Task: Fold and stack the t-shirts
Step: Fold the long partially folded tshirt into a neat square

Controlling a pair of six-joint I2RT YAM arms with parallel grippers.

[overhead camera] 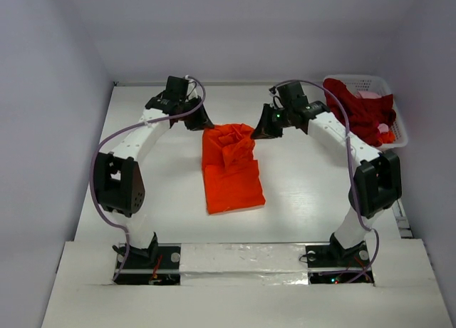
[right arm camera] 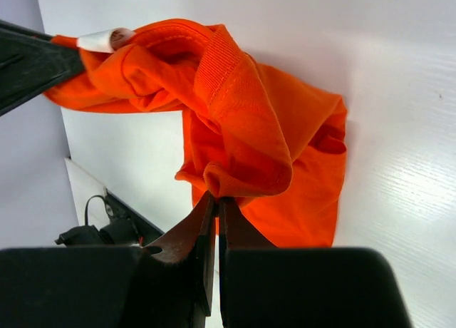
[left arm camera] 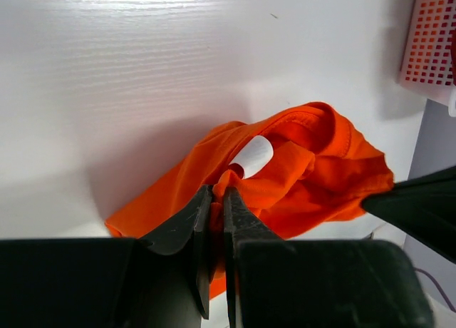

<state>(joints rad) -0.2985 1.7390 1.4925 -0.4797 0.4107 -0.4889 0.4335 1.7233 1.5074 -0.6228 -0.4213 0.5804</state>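
The bright orange-red t-shirt (overhead camera: 229,170) lies in the middle of the table, its near half flat and its far end bunched up. My left gripper (overhead camera: 201,123) is shut on the shirt's far left corner; in the left wrist view the cloth (left arm camera: 299,178) is pinched between the jaws (left arm camera: 217,200). My right gripper (overhead camera: 261,130) is shut on the far right corner; the right wrist view shows a fold of the cloth (right arm camera: 249,135) in the jaws (right arm camera: 216,203). The dark crimson t-shirt (overhead camera: 362,110) and a bit of pink cloth (overhead camera: 369,95) lie in the basket.
The white lattice basket (overhead camera: 399,132) stands at the table's far right and shows in the left wrist view (left arm camera: 431,39). The arm bases sit at the near edge (overhead camera: 242,260). White walls close in the table on the left, back and right.
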